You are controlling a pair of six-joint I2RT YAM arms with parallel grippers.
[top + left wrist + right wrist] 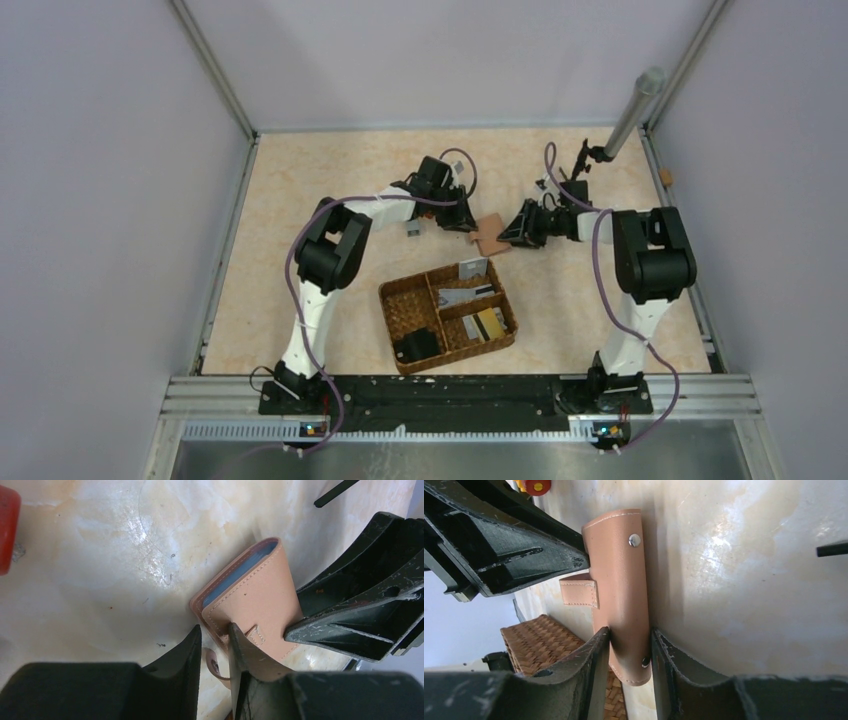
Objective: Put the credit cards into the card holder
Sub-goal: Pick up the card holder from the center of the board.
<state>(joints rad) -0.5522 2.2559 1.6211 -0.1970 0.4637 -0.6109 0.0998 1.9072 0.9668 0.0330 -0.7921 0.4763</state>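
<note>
Nearest, toward the table's (300, 180) near edge, credit cards (478, 296) are lying in the woven basket (390, 305), partly hidden by its dividers. Farther back, the right gripper (630, 640) is pinching the card holder (619, 575); the left gripper (215, 640) is straddling its corner, whether gripping I cannot tell.

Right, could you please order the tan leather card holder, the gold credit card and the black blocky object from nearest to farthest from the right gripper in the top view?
From the right gripper:
1. tan leather card holder, between its fingers.
2. gold credit card, in the woven basket's near right compartment.
3. black blocky object, in the basket's near left corner.
</note>
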